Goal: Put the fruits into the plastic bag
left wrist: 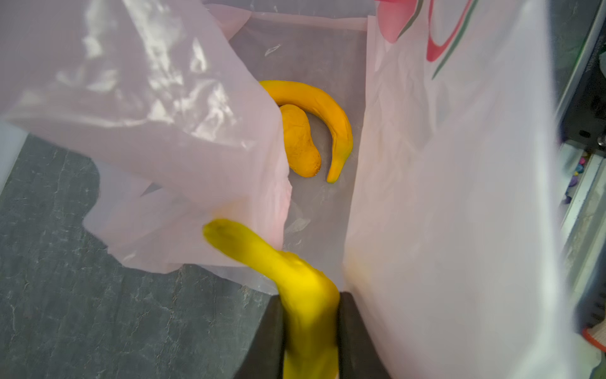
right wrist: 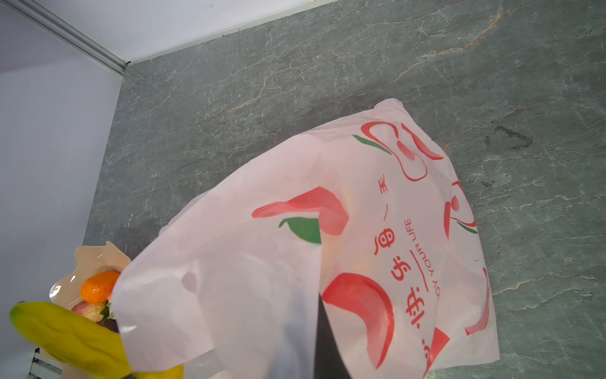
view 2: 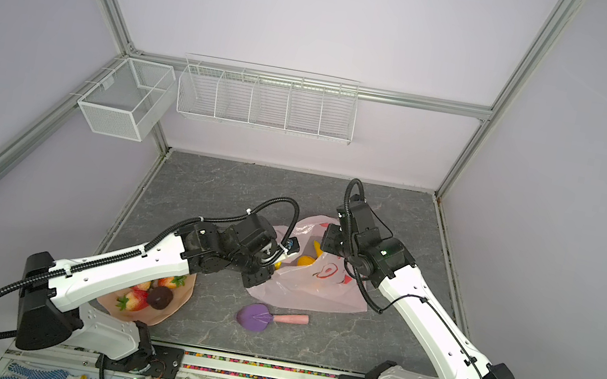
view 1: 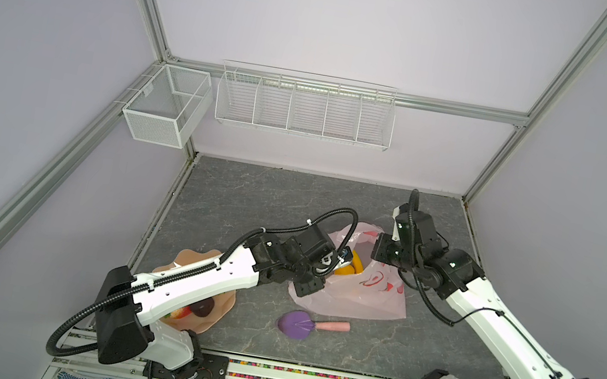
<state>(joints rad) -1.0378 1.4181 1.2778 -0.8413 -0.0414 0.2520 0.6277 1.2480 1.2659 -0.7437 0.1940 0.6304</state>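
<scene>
Left gripper (left wrist: 310, 306): pinching banana (left wrist: 278, 262) by one end.
Plastic bag (left wrist: 442, 197): right gripper (view 1: 379, 252) clamped on lifted rim; mouth gapes.
Banana axis: slanted to the left, not straight into mouth; tip overlaps near flap.
Bagged fruits (left wrist: 328, 111): two, lying inside beyond tip.

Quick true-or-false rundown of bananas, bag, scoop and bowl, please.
1. The left end effector grips a yellow toy banana at the mouth of the pale pink plastic bag. True.
2. That bag is empty. False: two orange-yellow fruits lie inside.
3. The purple scoop with pink handle lies in the bag. False: it lies on the grey table, outside the bag.
4. The peach scalloped bowl holds strawberries and a dark maroon ball. True.
5. The right end effector hangs open. False: it is shut on the bag's film.
</scene>
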